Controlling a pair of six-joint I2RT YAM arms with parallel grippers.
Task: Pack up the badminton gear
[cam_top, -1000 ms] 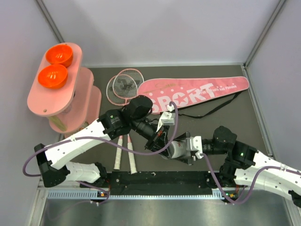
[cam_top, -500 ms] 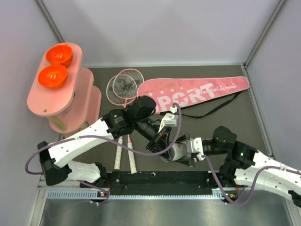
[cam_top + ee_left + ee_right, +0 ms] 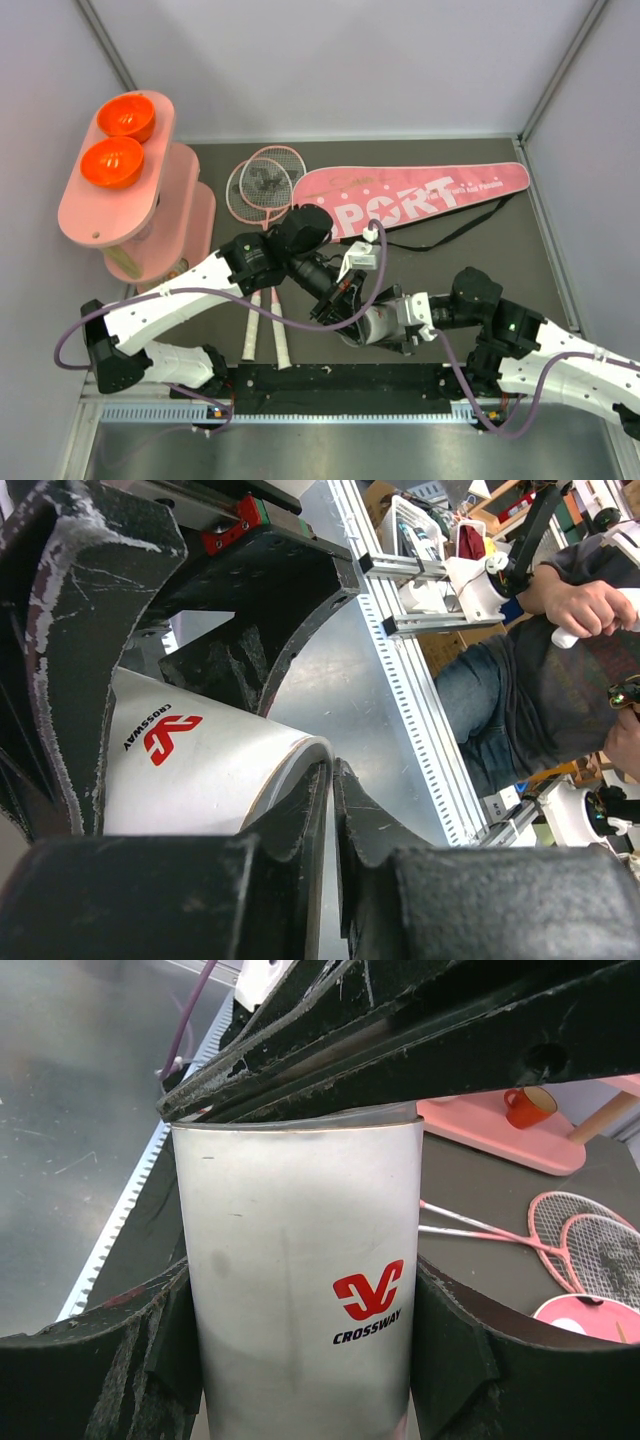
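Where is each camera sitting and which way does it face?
Top external: above, behind the bases, looking down on the table; both arms show.
Left wrist: looks past the left gripper at the rim of the white tube, lab beyond.
Right wrist: looks along the right gripper clamped around the tube, toward the rackets.
Shared: all three show the tube.

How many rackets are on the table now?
2. One racket and a second racket lie side by side left of the pink bag, heads overlapping, handles toward the arm bases. The left arm covers their shafts; a third hidden under the arms seems unlikely.
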